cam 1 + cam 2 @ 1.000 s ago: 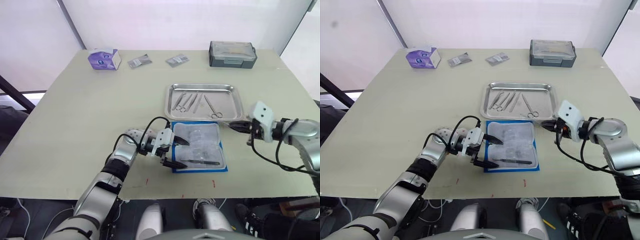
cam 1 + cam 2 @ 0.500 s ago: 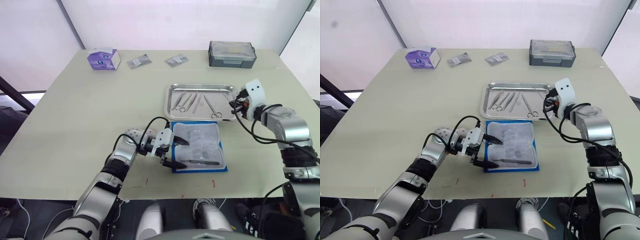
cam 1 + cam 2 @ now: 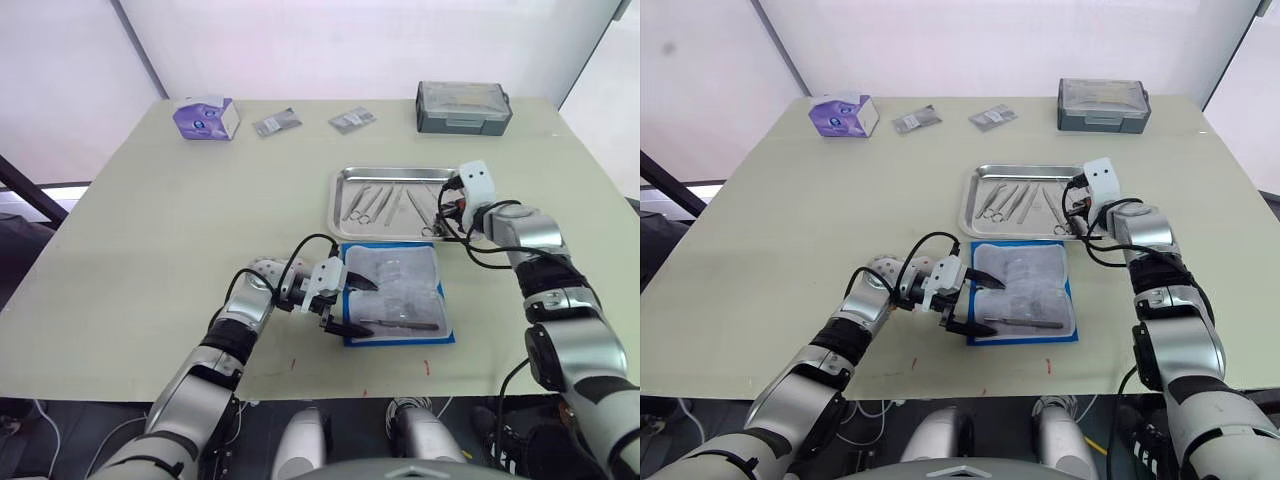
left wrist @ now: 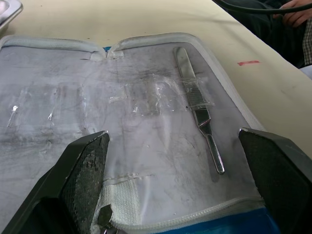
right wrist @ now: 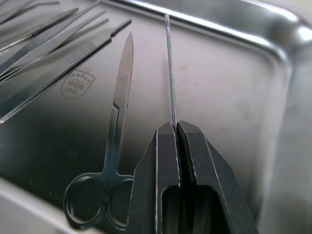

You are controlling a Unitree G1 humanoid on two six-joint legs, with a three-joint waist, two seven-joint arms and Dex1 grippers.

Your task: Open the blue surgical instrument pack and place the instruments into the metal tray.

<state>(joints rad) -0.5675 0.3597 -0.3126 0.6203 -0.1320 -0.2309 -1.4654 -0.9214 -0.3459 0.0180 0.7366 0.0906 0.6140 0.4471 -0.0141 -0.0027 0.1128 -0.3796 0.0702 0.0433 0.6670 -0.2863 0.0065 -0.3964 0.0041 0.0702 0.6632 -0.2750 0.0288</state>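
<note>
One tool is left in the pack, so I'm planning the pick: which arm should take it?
Left, probably. The left gripper hangs open over the blue pack, straddling the last scalpel handle. The right gripper is shut on a thin probe over the metal tray.

- Left arm reaches forward, low and bent at the elbow; left claw [image 3: 350, 306] points right, fingers spread wide.
- Right arm bent, forearm angled inward; right claw [image 5: 176, 127] has fingers pressed together, pinching a thin probe [image 5: 170, 68].
</note>
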